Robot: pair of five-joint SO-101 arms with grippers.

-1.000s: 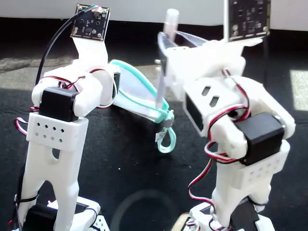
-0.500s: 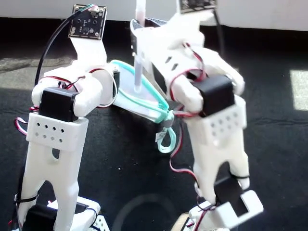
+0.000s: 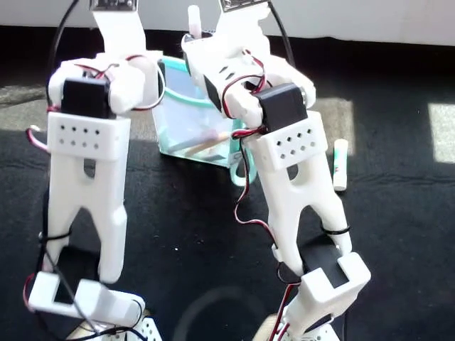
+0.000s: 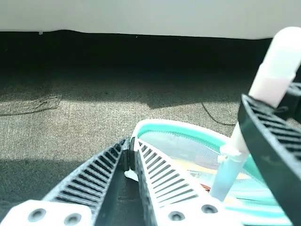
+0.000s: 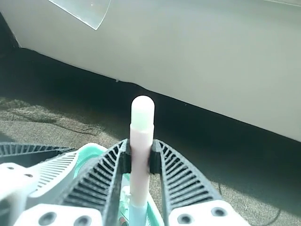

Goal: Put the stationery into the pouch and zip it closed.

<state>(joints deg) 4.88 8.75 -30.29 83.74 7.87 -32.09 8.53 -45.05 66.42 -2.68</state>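
Left arm (image 3: 87,163) and right arm (image 3: 291,156) stand side by side, each stretched forward from its base towards the far side of the table. Left gripper (image 4: 130,143): ribbed fingers pressed together, pinching the rim of the pouch (image 4: 155,126) between their tips. Right gripper (image 5: 141,155): fingers clamped on the pen (image 5: 141,117), whose rounded end stands up between them. The two grippers lie near each other.

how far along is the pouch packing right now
Done: a pencil-like stick lies inside the clear teal-edged pouch. In hand: left gripper pinches its rim; right gripper holds a pink-capped pen upright at its mouth. Left: white tube on the mat, then zipping.
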